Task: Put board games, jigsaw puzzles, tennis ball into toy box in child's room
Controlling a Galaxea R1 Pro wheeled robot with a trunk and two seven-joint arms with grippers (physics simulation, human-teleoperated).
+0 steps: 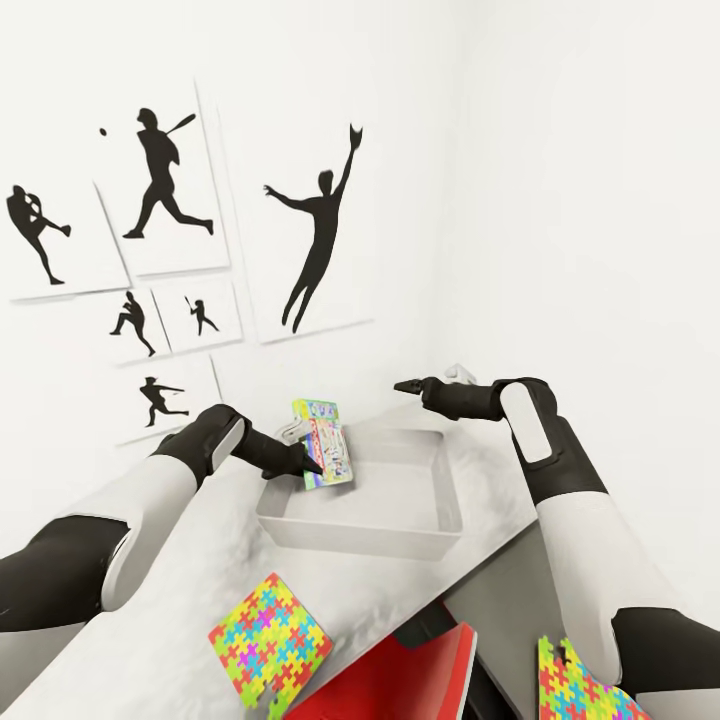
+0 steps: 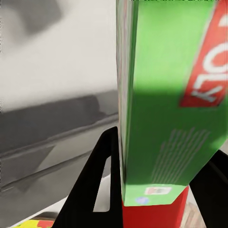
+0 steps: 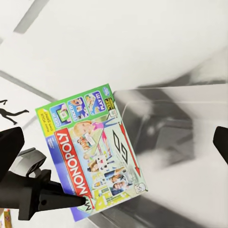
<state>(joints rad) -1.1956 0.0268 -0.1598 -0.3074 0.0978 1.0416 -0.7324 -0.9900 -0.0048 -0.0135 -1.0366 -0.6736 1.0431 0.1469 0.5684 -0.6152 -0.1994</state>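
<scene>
My left gripper [image 1: 306,456] is shut on a green-edged board game [image 1: 326,445] with a pastel cover. It holds the box upright over the far-left part of the toy box [image 1: 440,500], a shallow pale box on the table [image 1: 190,570]. The left wrist view has the game's green edge [image 2: 166,118] clamped between the dark fingers [image 2: 102,185]. My right gripper [image 1: 408,385] hovers open above the far side of the toy box. Its wrist view looks at the game's cover [image 3: 92,152] and the toy box [image 3: 190,90]. One jigsaw puzzle [image 1: 270,640] lies flat near the table's front, and another [image 1: 580,690] lies lower right.
A red flat item [image 1: 400,680] lies on the darker lower section beside the front puzzle. White walls meet in a corner just behind the toy box. Black silhouette posters [image 1: 170,190] hang on the left wall.
</scene>
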